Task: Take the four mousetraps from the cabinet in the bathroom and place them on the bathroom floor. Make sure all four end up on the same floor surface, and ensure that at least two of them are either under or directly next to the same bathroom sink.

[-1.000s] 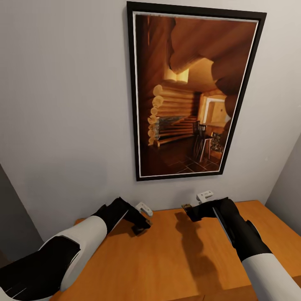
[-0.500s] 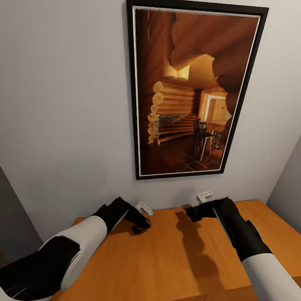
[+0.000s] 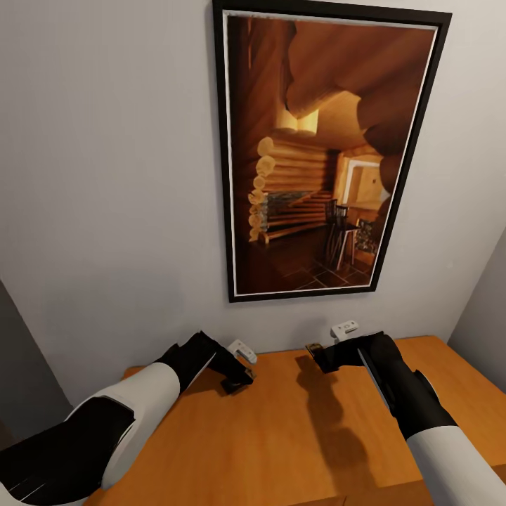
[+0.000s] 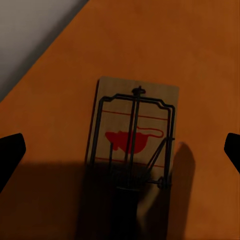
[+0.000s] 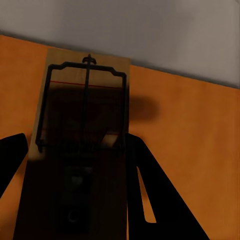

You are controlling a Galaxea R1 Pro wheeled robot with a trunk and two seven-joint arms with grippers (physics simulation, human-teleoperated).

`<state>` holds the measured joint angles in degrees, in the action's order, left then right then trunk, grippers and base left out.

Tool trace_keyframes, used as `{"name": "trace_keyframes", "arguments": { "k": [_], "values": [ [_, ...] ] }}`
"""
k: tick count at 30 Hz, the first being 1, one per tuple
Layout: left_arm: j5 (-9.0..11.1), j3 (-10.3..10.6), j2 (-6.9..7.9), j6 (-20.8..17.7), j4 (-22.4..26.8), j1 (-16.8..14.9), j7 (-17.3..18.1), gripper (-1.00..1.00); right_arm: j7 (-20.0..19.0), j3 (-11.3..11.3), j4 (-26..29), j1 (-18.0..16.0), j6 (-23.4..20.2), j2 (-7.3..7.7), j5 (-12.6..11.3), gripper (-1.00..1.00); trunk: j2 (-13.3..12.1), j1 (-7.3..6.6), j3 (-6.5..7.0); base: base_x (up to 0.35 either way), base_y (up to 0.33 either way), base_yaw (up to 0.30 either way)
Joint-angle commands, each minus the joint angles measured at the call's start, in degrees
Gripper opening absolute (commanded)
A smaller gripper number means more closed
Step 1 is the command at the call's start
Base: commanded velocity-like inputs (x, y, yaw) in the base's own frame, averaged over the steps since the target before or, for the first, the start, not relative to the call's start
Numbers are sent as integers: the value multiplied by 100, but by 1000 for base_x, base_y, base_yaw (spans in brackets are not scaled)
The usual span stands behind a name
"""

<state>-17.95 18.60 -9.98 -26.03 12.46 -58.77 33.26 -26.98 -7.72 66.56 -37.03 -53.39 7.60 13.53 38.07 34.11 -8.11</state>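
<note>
I stand over the orange-brown cabinet (image 3: 295, 436), with both arms above its flat top. In the left wrist view one mousetrap (image 4: 132, 132) lies flat on the wood, a tan board with black wire and a red spot. My left gripper (image 3: 235, 381) hovers over it, open, with its dark fingertips (image 4: 11, 152) far apart on either side. My right gripper (image 3: 316, 349) is shut on a second mousetrap (image 5: 85, 90), and its black fingers (image 5: 145, 190) press both long edges near the wall. The other traps and the bathroom floor are out of view.
A grey wall (image 3: 105, 176) rises straight behind the cabinet and carries a large black-framed picture (image 3: 323, 154) of a log interior. Darker grey side walls (image 3: 485, 309) close in on both sides. The cabinet's front edge is near the lower edge of the head view.
The head view has shifted very slightly. Both arms and the traps have stayed where they were.
</note>
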Motion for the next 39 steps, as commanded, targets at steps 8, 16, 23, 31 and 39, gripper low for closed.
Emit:
{"name": "trace_keyframes", "arguments": {
  "k": [8,16,23,31,39],
  "values": [
    [-60,-26,-2,-25,11,-2,40,100,-29,-10,0,-6,9,4,62,-100,9,2,-10,0,0,0],
    [-60,-23,-2,-33,11,-2,40,100,-58,-10,-2,-6,21,4,62,-100,89,46,-46,0,0,0],
    [-60,-23,-2,-42,11,-3,40,100,-62,-10,-2,-6,21,4,62,-100,370,200,-172,0,0,0],
    [-53,-23,-2,-43,6,-3,50,100,-58,-10,-2,-6,21,4,62,-100,370,200,-172,0,0,0],
    [-51,-23,-2,-50,-10,-3,57,100,-57,-10,-2,-6,21,4,62,-100,370,200,-172,0,0,0]
  ]
}}
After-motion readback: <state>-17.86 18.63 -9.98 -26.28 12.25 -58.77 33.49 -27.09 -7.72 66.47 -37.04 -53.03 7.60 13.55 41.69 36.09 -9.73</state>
